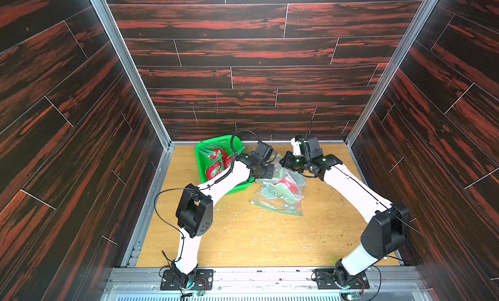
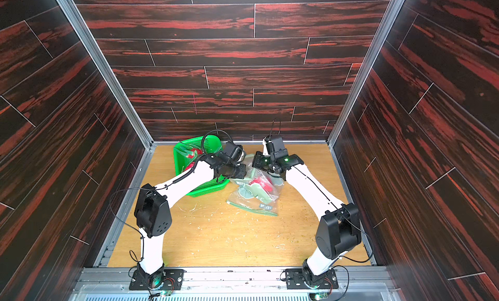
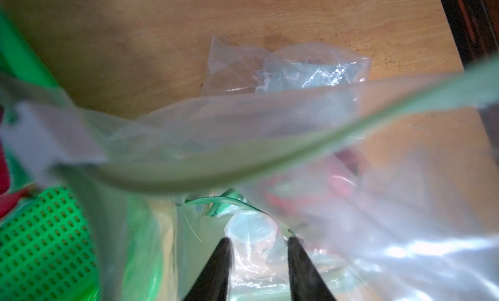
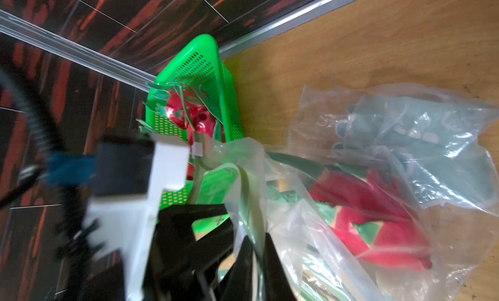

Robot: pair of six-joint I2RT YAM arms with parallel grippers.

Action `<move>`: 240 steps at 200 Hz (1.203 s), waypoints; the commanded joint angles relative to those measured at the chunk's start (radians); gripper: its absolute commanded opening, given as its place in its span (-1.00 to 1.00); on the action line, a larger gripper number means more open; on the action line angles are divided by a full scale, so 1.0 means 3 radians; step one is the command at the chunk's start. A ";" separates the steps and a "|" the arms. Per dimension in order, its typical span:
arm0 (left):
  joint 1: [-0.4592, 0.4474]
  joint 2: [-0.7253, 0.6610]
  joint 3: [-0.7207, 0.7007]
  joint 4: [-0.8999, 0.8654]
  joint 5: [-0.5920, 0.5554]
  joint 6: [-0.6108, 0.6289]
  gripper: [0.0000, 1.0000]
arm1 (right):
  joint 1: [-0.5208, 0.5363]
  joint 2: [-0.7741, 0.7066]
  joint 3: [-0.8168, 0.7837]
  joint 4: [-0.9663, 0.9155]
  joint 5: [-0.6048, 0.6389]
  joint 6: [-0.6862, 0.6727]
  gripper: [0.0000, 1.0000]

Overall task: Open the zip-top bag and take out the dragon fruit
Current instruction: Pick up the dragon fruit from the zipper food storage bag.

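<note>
The right fingers (image 4: 272,264) pinch the open clear plastic zip-top bag (image 1: 278,188), left fingers (image 3: 216,270) apart; a red-pink dragon fruit (image 4: 378,226) sits inside.

One basket (image 1: 216,140), two bags (image 1: 299,178) (image 1: 272,205), four visible dragon fruit (image 1: 288,184) (image 1: 216,154) (image 1: 212,173)

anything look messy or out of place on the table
Yes. Pale flecks and shreds litter the table in front of the zip-top bag, and darker crumbs are scattered near the right arm. It looks like debris shed during handling; nothing else stands out.
</note>
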State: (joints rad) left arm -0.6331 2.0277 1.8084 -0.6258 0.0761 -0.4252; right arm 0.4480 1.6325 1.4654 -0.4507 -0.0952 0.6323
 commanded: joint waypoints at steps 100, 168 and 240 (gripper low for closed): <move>0.0106 0.0202 0.0173 0.0223 0.0079 -0.0587 -0.45 | -0.0046 -0.0041 0.0153 0.0148 -0.0217 0.0096 -1.00; 0.0123 0.0426 0.0430 0.0121 0.0431 -0.0679 -0.46 | -0.0129 -0.0294 0.0197 -0.0135 -0.0171 -0.0040 -0.56; 0.0218 0.0488 0.0451 0.0562 0.1498 -0.0583 -0.39 | -0.0660 -0.0823 -0.0556 -0.0084 -0.0423 -0.0124 -0.30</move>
State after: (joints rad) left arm -0.5766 2.1517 1.9209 -0.5114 0.3756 -0.6163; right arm 0.2794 1.3766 1.3911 -0.4770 -0.1612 0.6086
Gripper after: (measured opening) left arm 0.303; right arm 0.340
